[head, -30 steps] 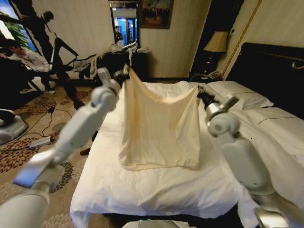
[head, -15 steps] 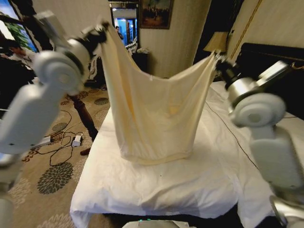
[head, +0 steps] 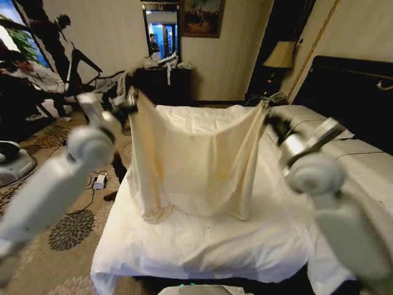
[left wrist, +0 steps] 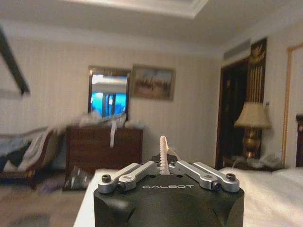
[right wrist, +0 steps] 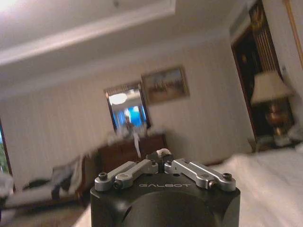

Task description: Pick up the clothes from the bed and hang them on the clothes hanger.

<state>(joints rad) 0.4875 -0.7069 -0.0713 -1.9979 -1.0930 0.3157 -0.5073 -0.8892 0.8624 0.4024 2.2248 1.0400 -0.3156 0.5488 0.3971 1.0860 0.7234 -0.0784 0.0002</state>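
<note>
Currently: one shirt held stretched above the bed

One cream shirt hangs in the air over the foot half of the bed. Its upper edge runs crosswise, from the robot's left to its right, sagging in the middle. Its body falls straight down from that edge. The lower hem sits close above the white duvet; whether it touches cannot be told from the head view.

Two hands hold the shirt, one at each upper corner.

- Left hand: at the upper left corner of the shirt, above the left edge of the bed. The left wrist view shows the left hand closed narrow on a thin upright fold of cream fabric.
- Right hand: at the upper right corner, toward the headboard side. The right wrist view shows the right hand closed narrow, with a small tuft of pale fabric at its tip.

One bed is in view, with white pillows by the dark headboard. One lamp stands in the corner beyond it. One dark dresser stands against the far wall under a mirror.
</note>
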